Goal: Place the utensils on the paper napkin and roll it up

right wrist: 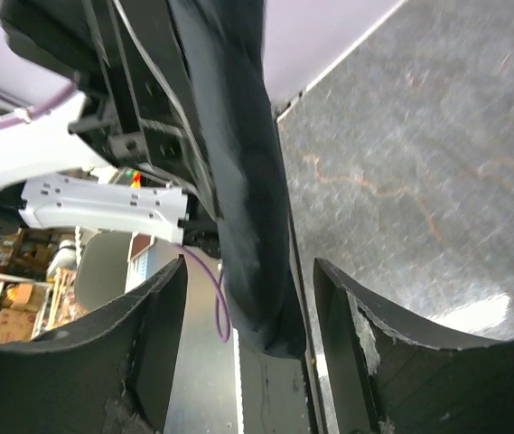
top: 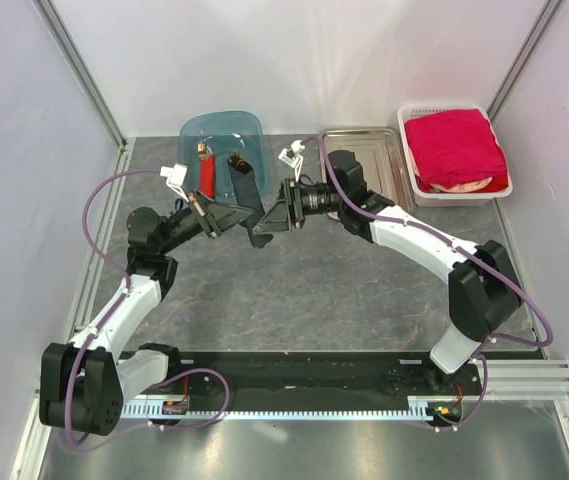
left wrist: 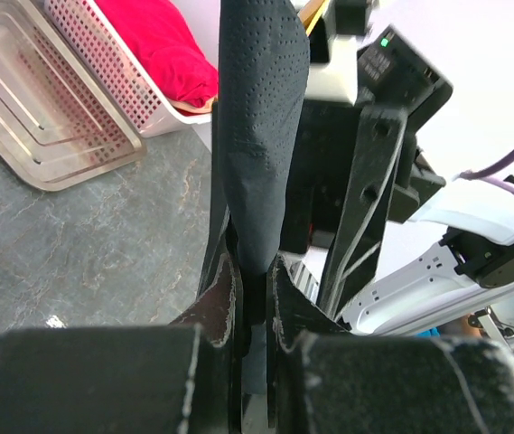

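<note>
Over the middle of the table, just on the near side of the blue tub, the two arms meet head to head with the paper napkin between them. The napkin is rolled into a long dark tube. In the top view it runs from far to near, its far end crossing the tub's near rim and its near end showing just past the two wrists.

The left gripper comes in from the left and is clamped on the roll. In the left wrist view its fingers are pressed close together on the lower part of the napkin, which pinches narrow at the bite and widens again beyond it.

The right gripper faces it from the right with its jaws parted. In the right wrist view the napkin passes through the gap between the fingers. A strip of space shows on either side, so the pads stand beside the paper and do not press it.

Whether the utensils are wrapped inside the roll cannot be told.

On the far right of the table lies a steel tray. Just to its right is a white basket holding a folded red cloth. All three are well apart from the napkin.
</note>
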`<state>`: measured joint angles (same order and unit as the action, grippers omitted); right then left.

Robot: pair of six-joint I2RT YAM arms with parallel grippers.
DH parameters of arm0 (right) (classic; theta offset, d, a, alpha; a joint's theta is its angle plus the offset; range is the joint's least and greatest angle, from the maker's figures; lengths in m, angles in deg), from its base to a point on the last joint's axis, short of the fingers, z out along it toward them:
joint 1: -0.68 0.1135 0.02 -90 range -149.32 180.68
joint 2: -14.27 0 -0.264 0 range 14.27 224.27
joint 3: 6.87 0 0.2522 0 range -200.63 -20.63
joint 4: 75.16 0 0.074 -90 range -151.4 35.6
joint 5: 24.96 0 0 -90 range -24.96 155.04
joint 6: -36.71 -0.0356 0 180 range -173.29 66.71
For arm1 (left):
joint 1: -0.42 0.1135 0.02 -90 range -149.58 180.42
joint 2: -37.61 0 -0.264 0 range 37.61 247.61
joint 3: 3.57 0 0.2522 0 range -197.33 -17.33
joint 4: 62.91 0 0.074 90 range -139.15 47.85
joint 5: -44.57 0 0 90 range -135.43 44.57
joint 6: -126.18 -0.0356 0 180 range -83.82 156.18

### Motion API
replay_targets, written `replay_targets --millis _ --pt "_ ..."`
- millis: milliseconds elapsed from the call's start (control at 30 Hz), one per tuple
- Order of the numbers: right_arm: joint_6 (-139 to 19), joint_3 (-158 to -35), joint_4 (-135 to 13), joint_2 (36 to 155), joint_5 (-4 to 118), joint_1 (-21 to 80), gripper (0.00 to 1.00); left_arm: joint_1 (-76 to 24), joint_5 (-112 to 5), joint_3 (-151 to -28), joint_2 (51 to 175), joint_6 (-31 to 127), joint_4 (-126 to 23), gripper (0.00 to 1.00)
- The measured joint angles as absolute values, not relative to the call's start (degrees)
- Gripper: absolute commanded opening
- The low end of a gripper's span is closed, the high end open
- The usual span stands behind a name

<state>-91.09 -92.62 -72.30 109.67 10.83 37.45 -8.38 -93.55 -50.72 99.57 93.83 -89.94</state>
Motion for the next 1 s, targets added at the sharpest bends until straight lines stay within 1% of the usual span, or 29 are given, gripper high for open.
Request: replay_targets --millis 100,200,333,500,600,633,700,967,1000 --pt "-91.0 -95.6 -71.4 109.8 10.8 36.0 0.66 -8.4 -93.6 -50.7 99.4 93.8 -89.9 0.02" --pt "-91.0 -99.0 -71.2 109.9 10.8 34.5 0.71 -8.4 -93.6 -50.7 99.0 93.8 -90.0 0.02" --pt "-91.5 -101.9 -71.8 110.0 11.0 33.8 0.71 -8.4 -93.8 -50.7 98.8 93.8 -90.0 0.02" --pt "-92.3 -102.4 -72.6 111.6 11.4 34.7 0.69 -8.4 -94.0 -50.7 98.8 93.8 -90.1 0.02" --pt "-92.2 -102.4 -72.4 112.7 12.3 35.4 0.64 -8.4 -94.1 -50.7 98.8 93.8 -90.1 0.02" --pt "-92.1 -102.4 -72.1 113.0 12.5 35.7 0.61 -8.4 -94.1 -50.6 98.8 93.8 -90.1 0.02" --pt "-92.1 -102.4 -72.0 113.4 12.6 36.1 0.59 -8.5 -94.2 -50.6 98.8 93.8 -90.1 0.02" --pt "-93.7 -102.5 -73.2 113.8 12.6 36.6 0.59 -8.7 -95.1 -49.1 98.8 93.8 -90.1 0.02" --pt "-94.3 -102.5 -73.9 113.8 12.6 36.6 0.54 -8.7 -95.1 -48.9 98.8 93.8 -90.1 0.02"
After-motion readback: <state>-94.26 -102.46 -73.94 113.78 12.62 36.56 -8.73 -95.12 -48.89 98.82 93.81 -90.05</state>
